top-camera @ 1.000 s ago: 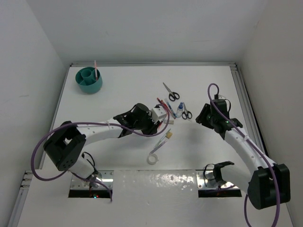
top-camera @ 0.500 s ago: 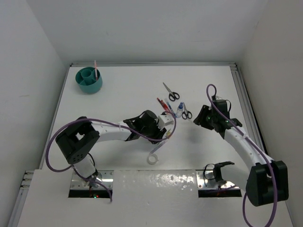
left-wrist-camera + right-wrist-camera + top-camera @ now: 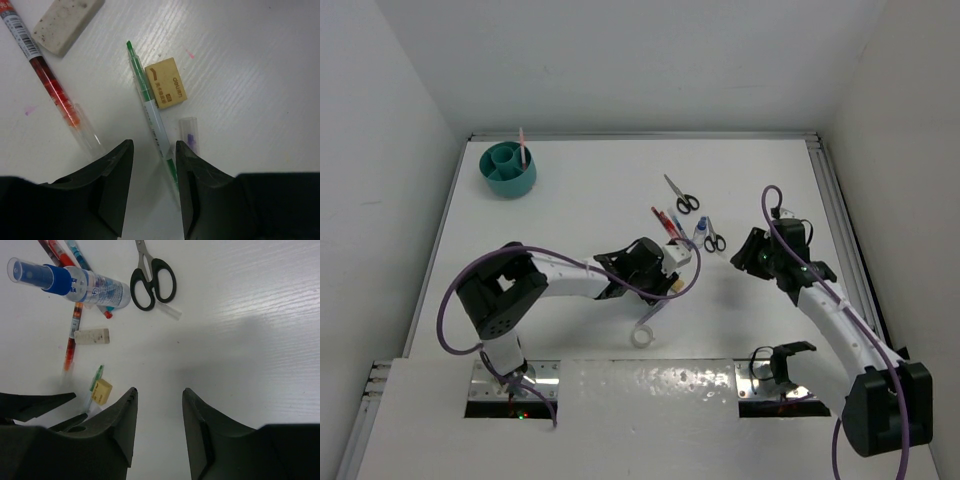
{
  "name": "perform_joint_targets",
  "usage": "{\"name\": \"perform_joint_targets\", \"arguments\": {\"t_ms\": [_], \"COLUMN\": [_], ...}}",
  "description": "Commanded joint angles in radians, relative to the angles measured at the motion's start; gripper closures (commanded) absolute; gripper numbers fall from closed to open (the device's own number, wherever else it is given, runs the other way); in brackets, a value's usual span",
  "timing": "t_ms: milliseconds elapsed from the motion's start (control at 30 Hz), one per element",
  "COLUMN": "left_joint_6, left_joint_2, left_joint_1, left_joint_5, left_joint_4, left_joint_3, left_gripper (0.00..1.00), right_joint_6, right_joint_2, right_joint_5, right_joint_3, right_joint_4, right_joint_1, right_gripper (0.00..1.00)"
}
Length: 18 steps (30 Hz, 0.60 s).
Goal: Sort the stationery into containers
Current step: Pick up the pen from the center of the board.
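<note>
My left gripper is open and low over the table. A thin green pen runs between its jaws. A tan eraser lies against the pen, and a white eraser and a red pen lie to the left. My right gripper is open and empty over bare table. The blue-capped glue bottle and black-handled scissors lie ahead of it. The teal organiser cup stands at the far left with a pink pen in it.
A second pair of scissors lies farther back. A white tape ring lies near the front edge. A clear cap with a purple tip lies by my left gripper's right finger. White walls enclose the table.
My left gripper has moved slightly right and nearer, down over the green pen by the tan eraser. My right gripper has shifted slightly nearer.
</note>
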Motion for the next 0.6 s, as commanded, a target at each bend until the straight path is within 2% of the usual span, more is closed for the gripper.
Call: {"name": "perform_joint_targets", "arguments": {"t_ms": [0, 567], "left_joint_6": [-0.025, 0.044], "left_joint_2": [0.003, 0.031], "left_joint_1": [-0.014, -0.038], "left_joint_5": [-0.034, -0.082], "left_joint_4": [0.03, -0.041], "left_joint_3": [0.049, 0.071], "left_gripper": [0.63, 0.63], "right_joint_6": [-0.001, -0.018], "right_joint_2": [-0.016, -0.055], "right_joint_5": [0.007, 0.047], "right_joint_3": [0.002, 0.008], "right_joint_4": [0.012, -0.025], "right_joint_1": [-0.003, -0.005], "right_gripper": [0.6, 0.6]}}
